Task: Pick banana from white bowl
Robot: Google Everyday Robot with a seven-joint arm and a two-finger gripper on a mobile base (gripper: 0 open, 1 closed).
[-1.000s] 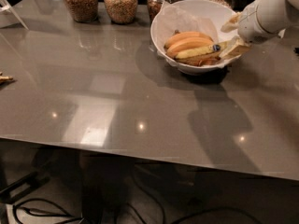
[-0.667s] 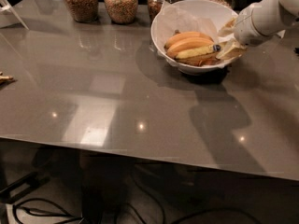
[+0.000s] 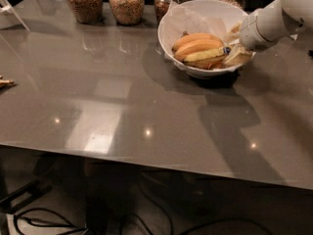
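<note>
The white bowl [image 3: 168, 26] stands at the back right of the grey table, lined with white paper. In it lie two plump orange bananas [image 3: 195, 43] and, in front of them, the slim pale-yellow banana [image 3: 203, 56] with a small blue sticker at its right end. My gripper [image 3: 236, 50] reaches in from the right on a white arm. It is at the bowl's right rim, next to the sticker end of the pale banana. The bowl's right side is partly hidden behind it.
Several brown-filled glass jars [image 3: 126, 3] stand in a row behind the bowl along the table's back edge. A white object [image 3: 10, 13] sits at the far left corner. A small tan item [image 3: 5, 82] lies at the left edge. Cables lie on the floor below the front edge.
The arm has moved left and down at the bowl's right rim. The bananas and the bowl lie as before.
</note>
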